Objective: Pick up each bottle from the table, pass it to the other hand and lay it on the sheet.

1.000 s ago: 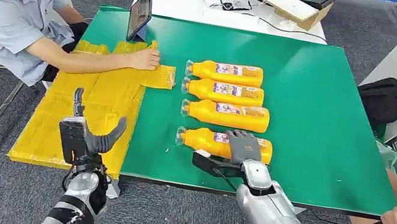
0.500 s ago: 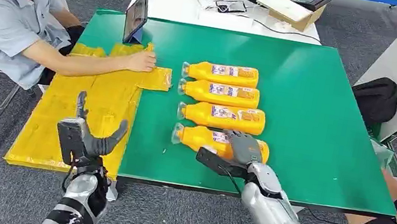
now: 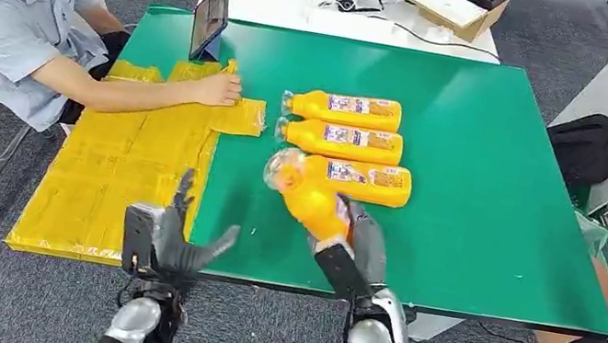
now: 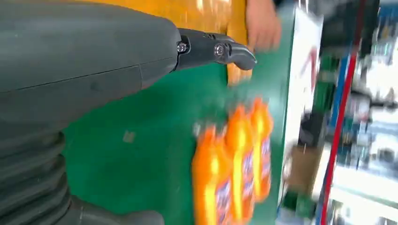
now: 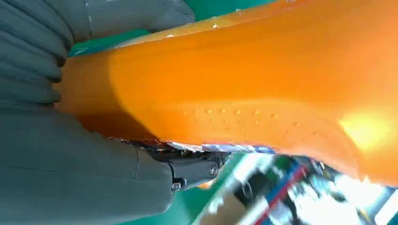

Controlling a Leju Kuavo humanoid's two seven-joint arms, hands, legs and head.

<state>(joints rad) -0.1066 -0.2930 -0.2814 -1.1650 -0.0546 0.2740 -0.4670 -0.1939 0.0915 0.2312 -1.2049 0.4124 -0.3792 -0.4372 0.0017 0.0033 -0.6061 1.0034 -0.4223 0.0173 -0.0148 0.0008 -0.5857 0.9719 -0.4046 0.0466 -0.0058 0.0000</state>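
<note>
Bottle [image 3: 308,193] tilted in right hand [image 3: 355,236]

1. The head view is bright and evenly lit from overhead; the green-topped table [image 3: 480,210] shows flat colour with no hard glare.
2. Shadows there are soft and short, a thin dark edge under the three orange plastic bottles lying in a row [image 3: 352,139].
3. The lifted orange bottle [image 3: 308,193] is smeared by motion at its clear cap end, while the rest of that view is fairly sharp.
4. The left wrist view is blurred throughout: the bottles and the background shelving streak together, and only the dark grey left hand [image 4: 94,70] close to the lens has crisp edges.
5. In the right wrist view the held bottle carries a bright yellow highlight near one edge; the background is out of focus.
</note>
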